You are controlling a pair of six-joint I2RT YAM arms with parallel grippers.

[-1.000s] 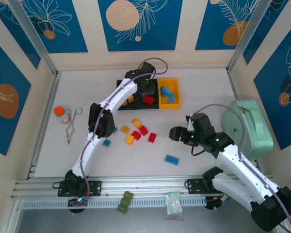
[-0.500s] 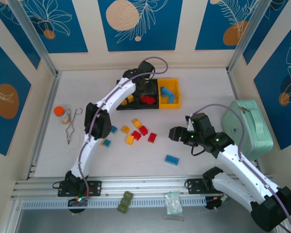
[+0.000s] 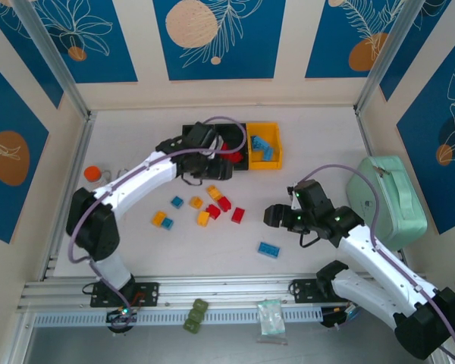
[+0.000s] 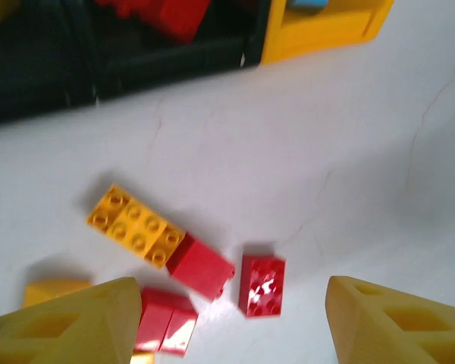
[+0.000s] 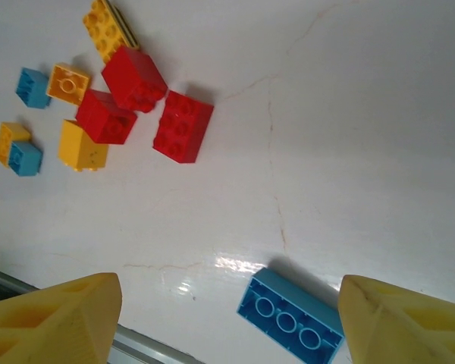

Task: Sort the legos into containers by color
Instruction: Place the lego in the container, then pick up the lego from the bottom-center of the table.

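Red legos (image 4: pixel 262 283) below the wide-apart, empty left fingers (image 4: pixel 68 322); blue lego (image 5: pixel 290 318) below the wide-apart, empty right fingers (image 5: pixel 53 318).

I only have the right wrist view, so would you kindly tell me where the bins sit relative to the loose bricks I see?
Observer: The row of three bins lies at the far side of the table, beyond that loose cluster.
Operator: Thank you; which one takes the blue brick nearest me?
Observer: The yellow bin, at the row's right end, already holds light blue bricks.
Operator: And what is the other arm doing?
Observer: The left gripper is open and empty, just in front of the bins, on the cluster's far side.
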